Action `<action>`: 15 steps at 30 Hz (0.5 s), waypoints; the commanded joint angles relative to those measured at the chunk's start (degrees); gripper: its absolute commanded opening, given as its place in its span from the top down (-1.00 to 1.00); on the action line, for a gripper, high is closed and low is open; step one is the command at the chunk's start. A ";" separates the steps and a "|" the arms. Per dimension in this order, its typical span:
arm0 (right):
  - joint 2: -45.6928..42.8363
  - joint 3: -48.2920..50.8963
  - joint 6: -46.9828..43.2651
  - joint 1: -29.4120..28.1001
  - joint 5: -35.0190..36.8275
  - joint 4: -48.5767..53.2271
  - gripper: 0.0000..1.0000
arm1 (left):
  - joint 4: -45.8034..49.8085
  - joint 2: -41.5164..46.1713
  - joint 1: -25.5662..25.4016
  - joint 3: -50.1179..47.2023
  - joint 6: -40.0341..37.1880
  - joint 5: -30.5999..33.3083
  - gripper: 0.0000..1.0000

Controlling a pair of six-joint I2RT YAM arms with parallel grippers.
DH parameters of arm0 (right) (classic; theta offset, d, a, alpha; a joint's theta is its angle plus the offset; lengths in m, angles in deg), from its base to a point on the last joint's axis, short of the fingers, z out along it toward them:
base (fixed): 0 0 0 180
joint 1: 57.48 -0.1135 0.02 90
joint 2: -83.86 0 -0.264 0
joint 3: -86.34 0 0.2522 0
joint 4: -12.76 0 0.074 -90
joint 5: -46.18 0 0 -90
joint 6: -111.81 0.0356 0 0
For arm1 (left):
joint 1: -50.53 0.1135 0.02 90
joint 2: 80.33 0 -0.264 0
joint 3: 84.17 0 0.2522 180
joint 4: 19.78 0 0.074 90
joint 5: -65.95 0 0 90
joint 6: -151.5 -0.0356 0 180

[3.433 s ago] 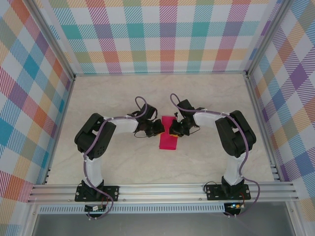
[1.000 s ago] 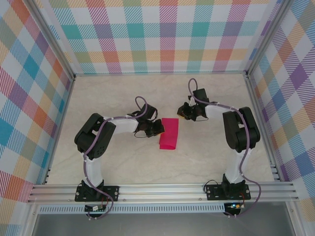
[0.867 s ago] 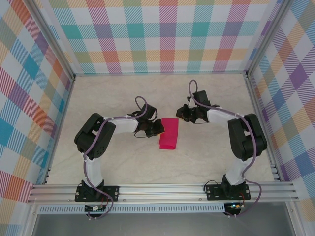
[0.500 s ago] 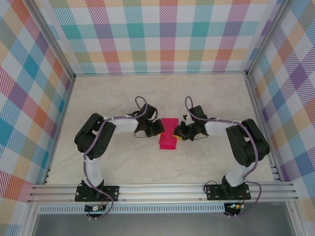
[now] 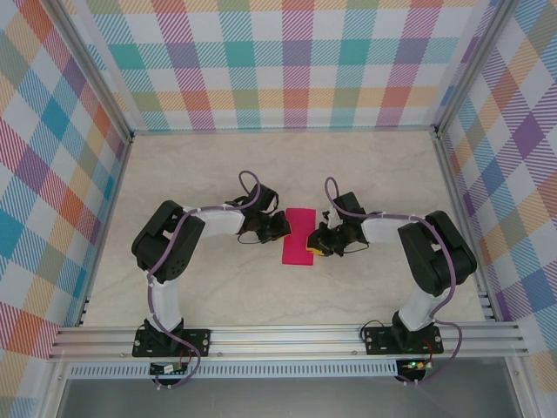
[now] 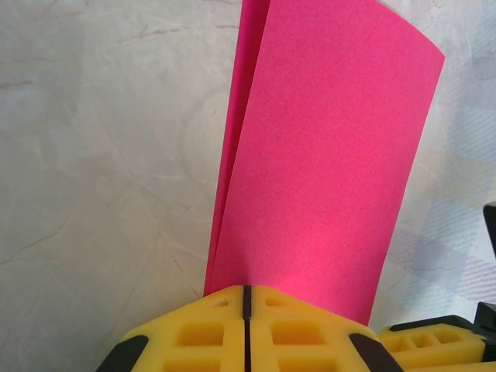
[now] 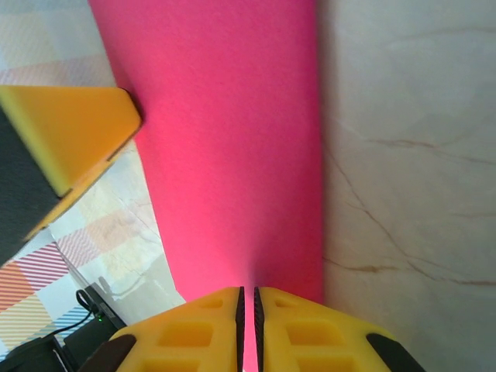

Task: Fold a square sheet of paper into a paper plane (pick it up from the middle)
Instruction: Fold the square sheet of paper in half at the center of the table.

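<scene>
a pale marbled table [image 5: 218, 174] is boxed in by plaid walls [image 5: 296, 61], with an aluminium rail [image 5: 287, 335] across the near edge where both arm bases are bolted, and purple cables [image 5: 251, 183] loop over the forearms. nothing else lies on the table near the work; what crowds the square sheet of paper [image 5: 299, 236] is the two arms themselves, bent inward from either side. the sheet lies near the middle of the table, folded over into a narrow magenta rectangle. its long axis runs from the near side toward the far wall, with the far end leaning slightly right. it has no sharp tip, and its short blunt ends face the bases and the far wall. from the left wrist the two layers part along the left long edge, the upper one lifted a little. the left gripper [image 5: 282, 228] meets the sheet's left long edge, jaws fully together with just a seam between the yellow fingertips [image 6: 194, 333]; the paper's edge passes under them, but whether it is pinched cannot be told. the right gripper [image 5: 318, 245] sits at the right long edge, nearer the bases, jaws drawn to a hairline slit [image 7: 248, 293] with pink showing through; whether a layer is nipped there cannot be told. each wrist view catches a yellow finger [image 7: 70, 128] of the opposite arm across the sheet
</scene>
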State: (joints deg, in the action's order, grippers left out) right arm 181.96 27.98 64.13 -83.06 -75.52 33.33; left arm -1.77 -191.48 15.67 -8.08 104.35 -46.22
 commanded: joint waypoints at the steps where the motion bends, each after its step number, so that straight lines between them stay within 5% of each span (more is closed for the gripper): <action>1: -1.14 0.44 -3.11 -0.29 1.83 4.74 0.72 | 10.95 -2.58 -0.34 -3.88 0.50 6.53 0.86; 15: -2.36 -4.89 -2.87 -1.39 -0.54 4.77 0.69 | 10.90 -2.55 -0.33 -3.70 0.48 6.27 0.86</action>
State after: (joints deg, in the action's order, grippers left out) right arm 179.05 25.33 61.66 -83.85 -74.50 38.16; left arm -2.09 -191.46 15.67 -8.28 104.35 -46.22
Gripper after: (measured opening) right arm 0.153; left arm 0.073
